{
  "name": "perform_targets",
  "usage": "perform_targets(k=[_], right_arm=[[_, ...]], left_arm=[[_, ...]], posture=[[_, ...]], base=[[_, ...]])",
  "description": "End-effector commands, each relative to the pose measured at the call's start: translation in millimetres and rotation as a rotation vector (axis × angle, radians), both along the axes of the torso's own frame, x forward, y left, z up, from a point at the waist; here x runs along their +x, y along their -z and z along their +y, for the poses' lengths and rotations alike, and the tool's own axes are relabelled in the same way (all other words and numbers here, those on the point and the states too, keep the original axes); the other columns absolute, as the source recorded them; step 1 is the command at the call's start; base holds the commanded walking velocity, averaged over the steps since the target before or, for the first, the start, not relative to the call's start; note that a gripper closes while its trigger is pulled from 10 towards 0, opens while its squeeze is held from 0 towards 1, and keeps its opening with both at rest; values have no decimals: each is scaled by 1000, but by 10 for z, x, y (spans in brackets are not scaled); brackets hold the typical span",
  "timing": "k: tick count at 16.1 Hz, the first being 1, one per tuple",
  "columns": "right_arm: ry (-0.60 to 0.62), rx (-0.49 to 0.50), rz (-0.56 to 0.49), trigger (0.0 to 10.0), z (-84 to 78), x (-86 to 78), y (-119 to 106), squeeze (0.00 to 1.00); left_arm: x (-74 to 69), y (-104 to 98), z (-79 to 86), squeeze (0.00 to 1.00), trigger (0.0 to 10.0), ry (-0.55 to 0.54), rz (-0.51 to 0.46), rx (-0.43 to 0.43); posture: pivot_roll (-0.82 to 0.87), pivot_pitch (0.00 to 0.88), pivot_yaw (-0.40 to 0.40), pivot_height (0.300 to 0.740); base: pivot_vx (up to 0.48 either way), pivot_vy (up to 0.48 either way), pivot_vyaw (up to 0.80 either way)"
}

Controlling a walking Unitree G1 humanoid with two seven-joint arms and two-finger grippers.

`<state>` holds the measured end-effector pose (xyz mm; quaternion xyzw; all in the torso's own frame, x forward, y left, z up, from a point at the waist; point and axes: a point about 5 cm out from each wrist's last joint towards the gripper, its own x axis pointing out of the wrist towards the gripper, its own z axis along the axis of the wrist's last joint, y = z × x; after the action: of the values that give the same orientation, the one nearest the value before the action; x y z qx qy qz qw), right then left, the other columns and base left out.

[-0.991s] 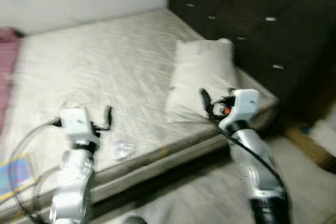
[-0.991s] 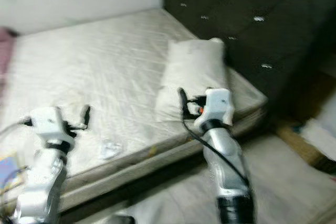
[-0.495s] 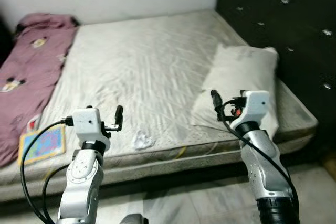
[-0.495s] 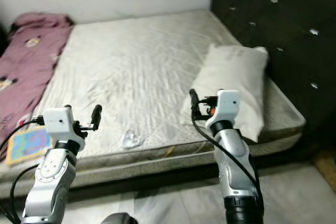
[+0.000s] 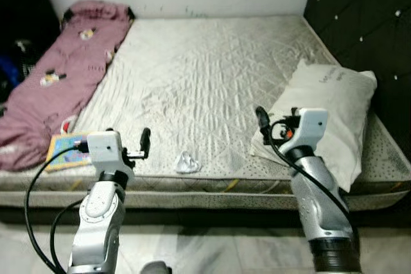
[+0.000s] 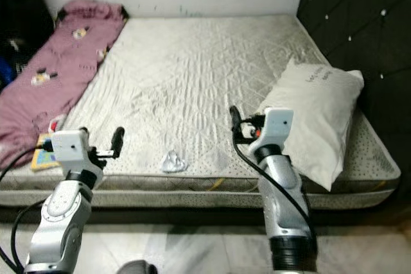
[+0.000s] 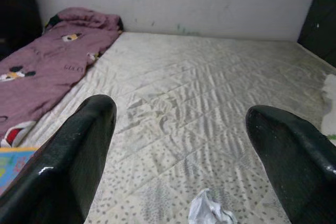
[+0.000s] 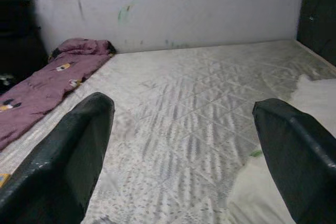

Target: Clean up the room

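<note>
Left gripper (image 7: 181, 129) near crumpled wrapper (image 5: 187, 163)

Mattress (image 5: 212, 88) off-white, quilted diamonds; blanket (image 5: 61, 81) mauve with cartoon prints; pillow (image 5: 331, 117) cream; headboard (image 5: 366, 24) black, tufted; book (image 5: 67, 149) multicolour.

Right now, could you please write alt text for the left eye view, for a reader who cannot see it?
A bare quilted grey-white mattress lies ahead, with a crumpled white scrap near its front edge between the open left gripper and the right gripper. A maroon patterned blanket lies along its left side, a colourful flat book below it, and a white pillow on the right.
</note>
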<state>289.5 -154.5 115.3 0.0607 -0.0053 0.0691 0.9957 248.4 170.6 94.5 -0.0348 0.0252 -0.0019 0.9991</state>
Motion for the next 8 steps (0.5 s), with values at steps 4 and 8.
perform_targets(k=[4, 8], right_arm=[[-24, 5, -4, 10000, 53, 31, -9, 0], [-38, -13, -47, 10000, 89, 62, -90, 0]], left_arm=[[6, -35, 29, 0, 10000, 4, -18, 0], [26, -41, 32, 0, 10000, 8, -20, 2]], posture=[[-84, 0, -6, 740], [-87, 0, 0, 740]], base=[[380, 0, 0], [417, 0, 0]])
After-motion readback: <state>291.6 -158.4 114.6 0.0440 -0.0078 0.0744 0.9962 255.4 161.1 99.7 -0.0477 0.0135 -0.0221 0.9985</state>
